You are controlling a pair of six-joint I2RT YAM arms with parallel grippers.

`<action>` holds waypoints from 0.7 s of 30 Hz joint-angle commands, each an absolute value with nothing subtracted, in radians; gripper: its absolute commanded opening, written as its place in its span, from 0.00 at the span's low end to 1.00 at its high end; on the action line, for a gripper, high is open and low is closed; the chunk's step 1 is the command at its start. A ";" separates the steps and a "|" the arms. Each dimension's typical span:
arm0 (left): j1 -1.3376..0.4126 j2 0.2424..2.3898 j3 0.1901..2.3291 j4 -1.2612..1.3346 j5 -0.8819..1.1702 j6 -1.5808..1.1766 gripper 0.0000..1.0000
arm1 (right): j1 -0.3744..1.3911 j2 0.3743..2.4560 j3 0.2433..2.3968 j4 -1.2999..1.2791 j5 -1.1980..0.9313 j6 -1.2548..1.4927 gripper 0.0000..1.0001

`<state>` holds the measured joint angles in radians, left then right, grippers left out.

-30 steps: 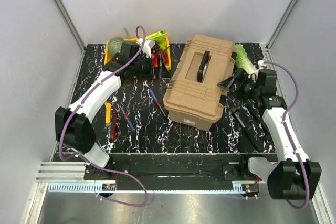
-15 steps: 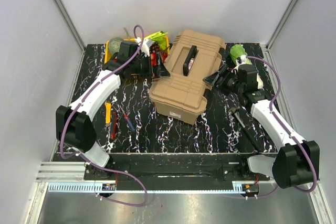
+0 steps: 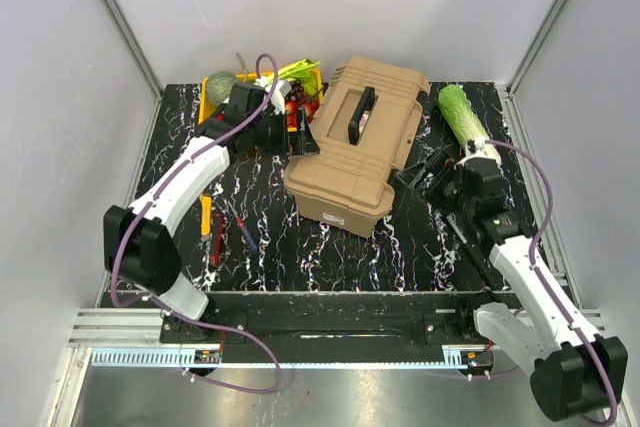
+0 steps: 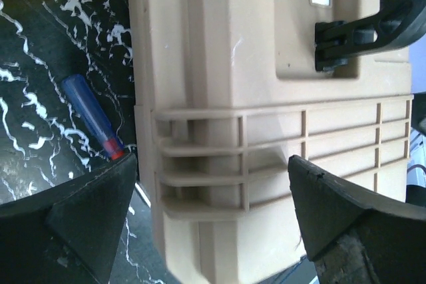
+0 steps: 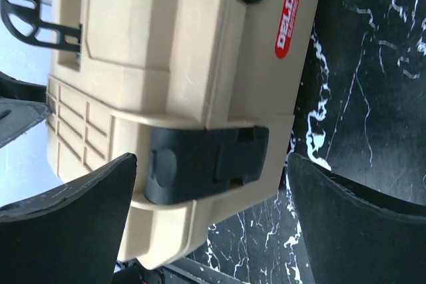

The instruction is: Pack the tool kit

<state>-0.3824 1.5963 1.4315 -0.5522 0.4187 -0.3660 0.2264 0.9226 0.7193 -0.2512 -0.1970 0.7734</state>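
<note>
Top view: the closed tan toolbox (image 3: 352, 152) sits mid-frame on the desk (image 3: 300, 257).

Left wrist view: the left gripper (image 4: 210, 177) is spread wide and faces the toolbox's ribbed side. A blue screwdriver (image 4: 90, 114) lies at left.

Right wrist view: the right gripper (image 5: 212, 171) is spread wide and faces the toolbox's black latch (image 5: 206, 161).

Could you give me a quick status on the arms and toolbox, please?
Left gripper and right gripper open, flanking the toolbox. Lid shut, latch closed. Screwdriver loose on table beside it.
</note>
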 commanded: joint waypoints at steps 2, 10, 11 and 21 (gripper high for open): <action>-0.385 1.474 1.323 -0.525 0.310 -0.449 0.99 | 0.232 0.853 0.577 -0.178 -0.299 0.885 0.99; -0.387 1.431 1.151 -0.356 0.414 -0.644 0.99 | 0.232 0.833 0.414 0.184 -0.385 1.080 0.99; -0.385 1.440 1.147 -0.350 0.429 -0.653 0.99 | 0.232 0.848 0.405 0.225 -0.391 1.097 0.99; -0.402 1.537 1.163 -0.267 0.572 -0.710 0.98 | 0.232 1.075 0.440 0.508 -0.483 1.209 0.95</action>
<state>-0.3614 1.4677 1.1622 -0.3119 0.4236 -0.6552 0.2142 0.9920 0.3927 0.3367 -0.4221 1.1503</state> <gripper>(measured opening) 0.987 0.974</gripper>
